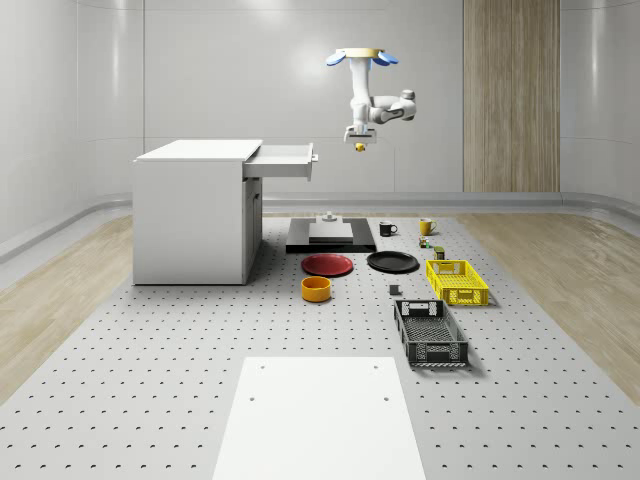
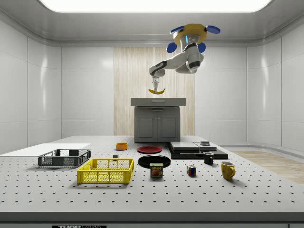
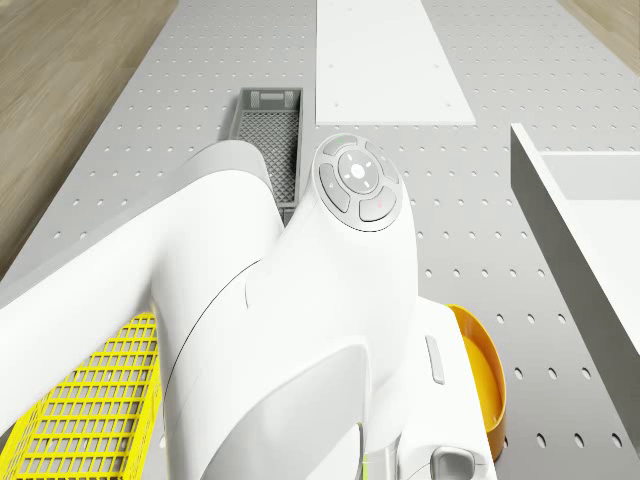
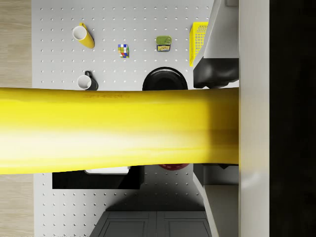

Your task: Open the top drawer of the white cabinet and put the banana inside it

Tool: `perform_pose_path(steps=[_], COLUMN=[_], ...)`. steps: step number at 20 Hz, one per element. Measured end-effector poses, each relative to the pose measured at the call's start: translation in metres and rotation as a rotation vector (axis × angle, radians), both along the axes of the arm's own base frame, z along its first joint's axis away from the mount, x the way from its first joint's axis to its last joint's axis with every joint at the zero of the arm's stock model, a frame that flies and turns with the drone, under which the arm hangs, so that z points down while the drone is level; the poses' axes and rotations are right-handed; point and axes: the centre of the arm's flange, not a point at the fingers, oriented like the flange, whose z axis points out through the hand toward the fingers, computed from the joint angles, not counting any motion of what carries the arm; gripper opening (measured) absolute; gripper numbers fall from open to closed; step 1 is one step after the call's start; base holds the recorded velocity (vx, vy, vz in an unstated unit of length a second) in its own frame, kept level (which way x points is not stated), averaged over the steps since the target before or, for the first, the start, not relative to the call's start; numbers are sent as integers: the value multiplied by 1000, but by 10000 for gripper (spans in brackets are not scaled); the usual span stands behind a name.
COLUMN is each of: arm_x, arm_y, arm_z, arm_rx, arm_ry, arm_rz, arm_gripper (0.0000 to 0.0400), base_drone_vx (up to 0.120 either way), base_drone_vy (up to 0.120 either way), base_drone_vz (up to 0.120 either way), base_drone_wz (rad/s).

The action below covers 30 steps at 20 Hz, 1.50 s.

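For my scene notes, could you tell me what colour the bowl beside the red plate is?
Orange; the bowl shows best in the whole-scene view.

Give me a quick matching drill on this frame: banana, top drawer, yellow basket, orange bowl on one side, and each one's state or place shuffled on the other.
Things:
1. banana
2. top drawer
3. yellow basket
4. orange bowl

States or places:
A. pulled out of the white cabinet
B. on the table beside the red plate
C. held in the gripper in the air, under the hovering drone
D. on the table next to the dark basket

Pairs: 1-C, 2-A, 3-D, 4-B
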Motion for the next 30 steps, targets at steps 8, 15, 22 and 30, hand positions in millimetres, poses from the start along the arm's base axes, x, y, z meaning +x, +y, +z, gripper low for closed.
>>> perform_pose_path(steps=[8, 15, 22, 30], arm_x=[0, 0, 0, 0], arm_y=[0, 0, 0, 0], arm_z=[0, 0, 0, 0], arm_rx=[0, 0, 0, 0], arm_ry=[0, 0, 0, 0], arm_rz=[0, 0, 0, 0], arm_gripper=[193, 193, 193, 193], base_drone_vx=[0, 0, 0, 0], base_drone_vy=[-120, -120, -120, -120], base_drone_vz=[0, 0, 40, 40], base_drone_wz=[0, 0, 0, 0])
